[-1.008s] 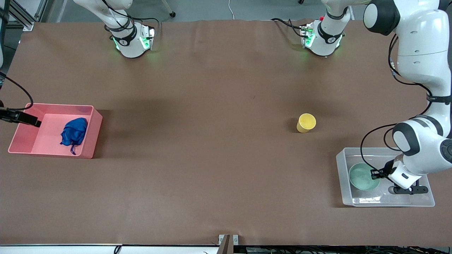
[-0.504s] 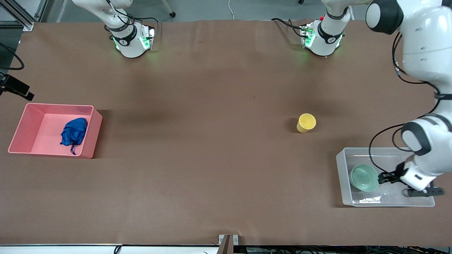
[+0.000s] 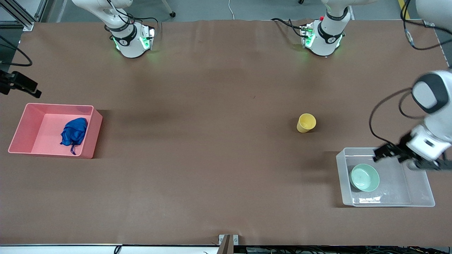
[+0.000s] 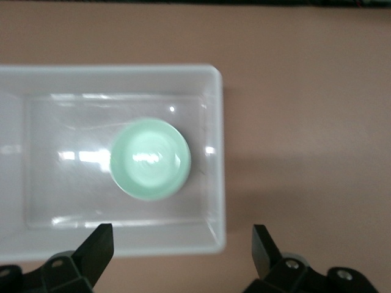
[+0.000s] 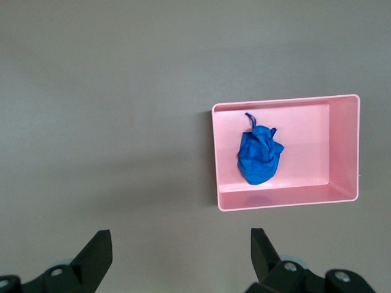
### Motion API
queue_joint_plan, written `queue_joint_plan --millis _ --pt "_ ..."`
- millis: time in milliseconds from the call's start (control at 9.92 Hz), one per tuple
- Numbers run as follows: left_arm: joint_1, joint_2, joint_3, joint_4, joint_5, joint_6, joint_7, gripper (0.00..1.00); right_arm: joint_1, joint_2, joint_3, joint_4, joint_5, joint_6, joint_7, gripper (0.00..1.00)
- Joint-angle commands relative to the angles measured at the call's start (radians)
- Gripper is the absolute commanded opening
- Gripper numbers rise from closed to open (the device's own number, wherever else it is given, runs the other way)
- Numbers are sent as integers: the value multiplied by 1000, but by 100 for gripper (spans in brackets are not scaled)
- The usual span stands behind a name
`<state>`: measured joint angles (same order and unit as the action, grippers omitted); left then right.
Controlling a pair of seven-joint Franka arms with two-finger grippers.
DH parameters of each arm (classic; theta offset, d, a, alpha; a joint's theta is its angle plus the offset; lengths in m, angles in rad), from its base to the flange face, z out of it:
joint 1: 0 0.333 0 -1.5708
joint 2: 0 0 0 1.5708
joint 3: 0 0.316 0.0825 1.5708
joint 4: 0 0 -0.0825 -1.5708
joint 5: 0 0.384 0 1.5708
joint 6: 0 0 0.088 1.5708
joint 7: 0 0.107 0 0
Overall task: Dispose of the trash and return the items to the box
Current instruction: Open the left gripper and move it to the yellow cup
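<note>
The left hand (image 3: 383, 152) hangs empty over the edge of the clear box (image 3: 420, 203) that faces the arm bases, its fingers (image 4: 98, 247) spread wide. That box stands near the bench's (image 3: 212, 169) corner at the left arm's end, on the camera's edge. In it lies the mint-green bowl (image 3: 364, 177), upright, at the end of the box toward the middle of the bench; the left wrist view shows it close to that end wall (image 4: 215, 152) and apart from the hand. The yellow cup (image 3: 305, 122) stands on the bare bench, farther from the camera than the box and a little more toward the bench's middle, well apart from the box and from the hand.

The right hand (image 3: 24, 87) is up at the bench's edge at the right arm's end, just off the pink bin's (image 3: 93, 135) corner toward the bases, fingers (image 5: 96, 251) wide apart and holding nothing. The pink bin sits near that same edge of the bench. The blue trash (image 3: 73, 132) lies inside it, against the wall toward the bench's middle, with a thin strand trailing from it toward the camera.
</note>
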<state>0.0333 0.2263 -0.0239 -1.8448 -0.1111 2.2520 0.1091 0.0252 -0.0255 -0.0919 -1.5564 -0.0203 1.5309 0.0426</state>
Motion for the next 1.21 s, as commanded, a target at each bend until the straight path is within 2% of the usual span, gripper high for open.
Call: queue_joint_plan --millis 0,303,605,908,1008,1109 --pt "0 -172 -56 -290 28 29 -45 100 9 -25 -6 -4 -3 -12 17 100" --pt "-3 -170 -161 -419 28 40 -45 100 5 -16 -9 50 -12 -17 -19 100" --pt "-27 -75 -177 -448 28 116 -45 98 12 -14 -8 62 -12 -17 -29 100" --pt "-29 59 -206 -450 28 279 -45 98 13 -14 -8 68 -26 -20 -41 100" --pt "-29 83 -217 -450 28 303 -45 89 13 -13 -6 67 -26 -20 -43 100" --pt "-29 91 -220 -459 28 317 -45 48 13 -13 -8 67 -27 -20 -61 100"
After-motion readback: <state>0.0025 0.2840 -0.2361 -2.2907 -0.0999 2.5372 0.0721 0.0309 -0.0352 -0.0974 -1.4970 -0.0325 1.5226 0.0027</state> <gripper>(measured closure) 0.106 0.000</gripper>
